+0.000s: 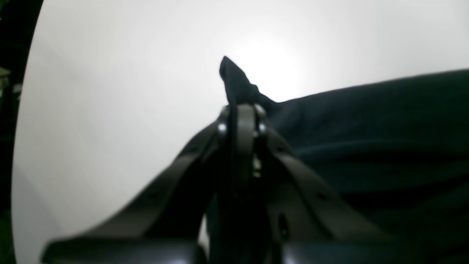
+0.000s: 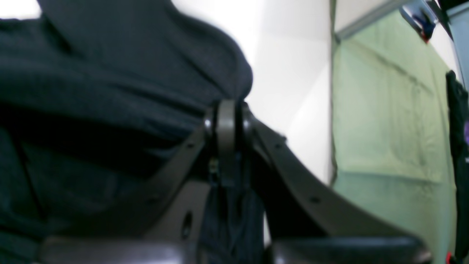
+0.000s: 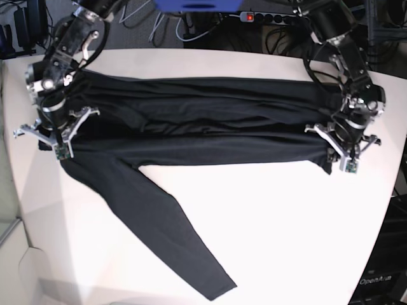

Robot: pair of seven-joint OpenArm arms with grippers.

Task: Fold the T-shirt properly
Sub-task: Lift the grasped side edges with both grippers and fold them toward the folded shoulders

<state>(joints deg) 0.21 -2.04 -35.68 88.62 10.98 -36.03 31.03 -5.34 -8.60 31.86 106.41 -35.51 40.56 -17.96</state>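
Fingers of the left gripper [image 1: 240, 110] and the right gripper [image 2: 227, 110] are clamped on opposite ends of the shirt [image 3: 203, 121], which is stretched across the far table [image 3: 267, 216]. Both ends should be moved together, evenly. No writing can be read.

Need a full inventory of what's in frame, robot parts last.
black long-sleeved T-shirt: one, black, folded into a long band across the table, one sleeve trailing toward the near edge
round white table: one, white, under the shirt
black power strip: one, black with a red switch, behind the table's far edge
green sheet: one, pale green, beyond the table in the right wrist view
left gripper: one, dark, shut on the T-shirt's end
right gripper: one, dark, shut on the T-shirt's other end
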